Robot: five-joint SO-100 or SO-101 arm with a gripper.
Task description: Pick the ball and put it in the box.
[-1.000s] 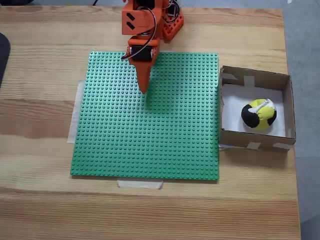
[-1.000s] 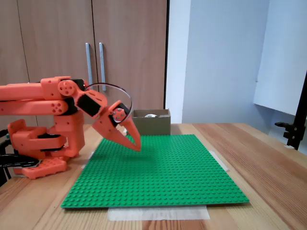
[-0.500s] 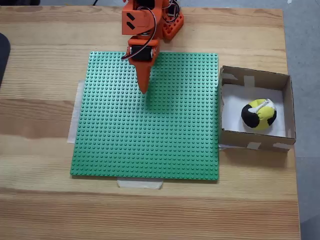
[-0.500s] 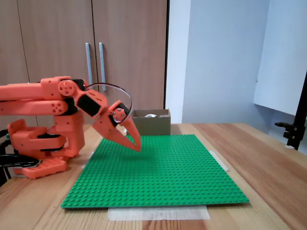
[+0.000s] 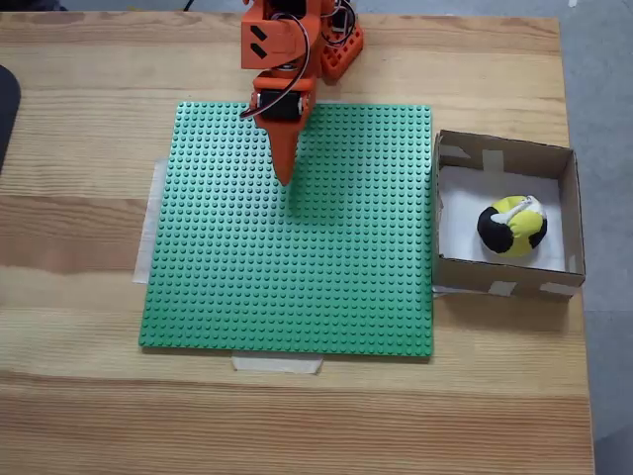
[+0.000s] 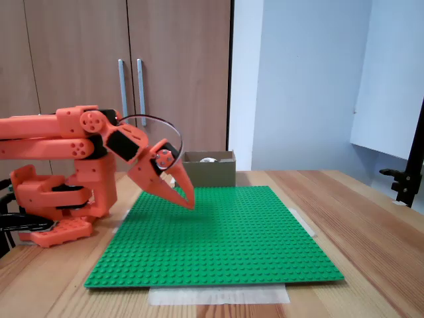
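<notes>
While your arm hangs idle, read the scene thus:
Gripper: your orange plastic two-finger gripper [image 5: 286, 178] tapers to a point above the mat, fingers pressed together, holding nothing.
Ball: soft yellow, black and white fabric ball [image 5: 512, 227] rests inside the box.
Box: shallow square brown cardboard box [image 5: 506, 277], white floor, taped corners.
Mat: green studded plastic baseplate [image 5: 297, 287], taped to the wooden table [image 5: 79, 247].

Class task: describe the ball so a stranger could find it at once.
In a fixed view from above, right of the green studded baseplate sits a shallow cardboard box. The ball lies inside on its white floor, the only yellow-and-black patched thing there.
</notes>
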